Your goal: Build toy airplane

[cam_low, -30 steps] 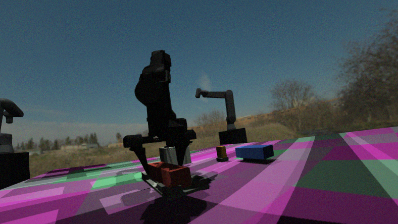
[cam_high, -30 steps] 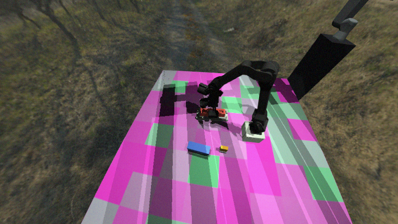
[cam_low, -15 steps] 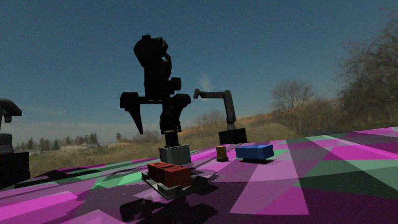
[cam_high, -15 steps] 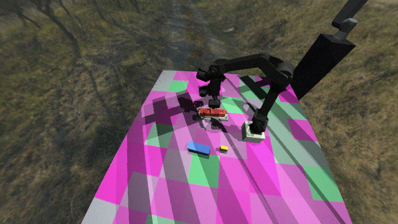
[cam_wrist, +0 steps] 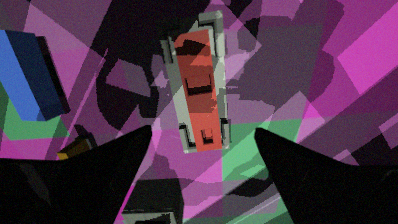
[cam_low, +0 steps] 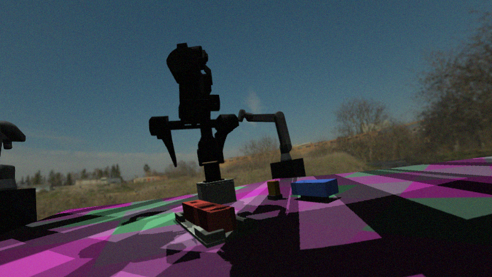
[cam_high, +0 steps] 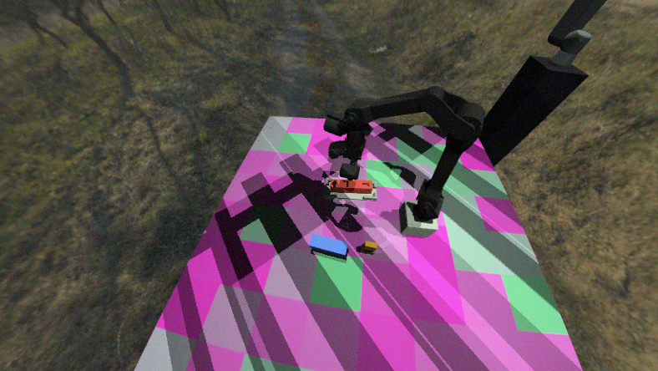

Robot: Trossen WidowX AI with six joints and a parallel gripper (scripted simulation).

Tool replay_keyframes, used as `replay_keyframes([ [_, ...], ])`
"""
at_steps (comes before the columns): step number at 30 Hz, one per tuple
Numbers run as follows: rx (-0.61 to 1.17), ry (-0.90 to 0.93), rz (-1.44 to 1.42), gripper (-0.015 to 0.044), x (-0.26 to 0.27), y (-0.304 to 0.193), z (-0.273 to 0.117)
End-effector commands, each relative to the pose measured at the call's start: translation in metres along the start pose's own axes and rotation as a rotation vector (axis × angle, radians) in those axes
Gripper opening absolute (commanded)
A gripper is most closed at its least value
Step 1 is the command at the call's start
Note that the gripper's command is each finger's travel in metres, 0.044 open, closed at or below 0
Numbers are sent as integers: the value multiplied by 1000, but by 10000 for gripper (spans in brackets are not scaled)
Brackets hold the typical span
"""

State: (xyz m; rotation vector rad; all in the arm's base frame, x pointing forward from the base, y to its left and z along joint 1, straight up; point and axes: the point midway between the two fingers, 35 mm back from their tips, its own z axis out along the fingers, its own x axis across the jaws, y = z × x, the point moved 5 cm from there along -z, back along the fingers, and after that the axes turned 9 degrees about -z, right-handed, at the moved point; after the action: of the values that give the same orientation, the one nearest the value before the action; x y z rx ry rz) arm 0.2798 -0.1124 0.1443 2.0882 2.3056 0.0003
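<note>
The red fuselage lies lengthwise between the walls of the pale grey cradle and looks level; its underside is hidden. Two sockets on its top, one midway and one near an end, look empty. The blue wing lies apart on the table, with a dark strip under it. The small yellow tail fin stands beside it, partly behind a finger in the wrist view. My gripper is open and empty above the fuselage, clear of it.
A pale grey box stands near the cradle, at the foot of my arm. A black pedestal with an arm stands beyond the table's right edge in the top view. The exterior view shows pedestals in the background. Strong shadows cross the checkered table.
</note>
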Motion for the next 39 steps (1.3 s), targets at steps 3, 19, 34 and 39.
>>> replay_keyframes([
  [3,-3,7,-35,440,47,30,3],
  [19,-14,28,5,440,265,67,9],
  [34,-14,28,7,440,269,67,44],
  [39,-14,28,7,440,269,68,59],
])
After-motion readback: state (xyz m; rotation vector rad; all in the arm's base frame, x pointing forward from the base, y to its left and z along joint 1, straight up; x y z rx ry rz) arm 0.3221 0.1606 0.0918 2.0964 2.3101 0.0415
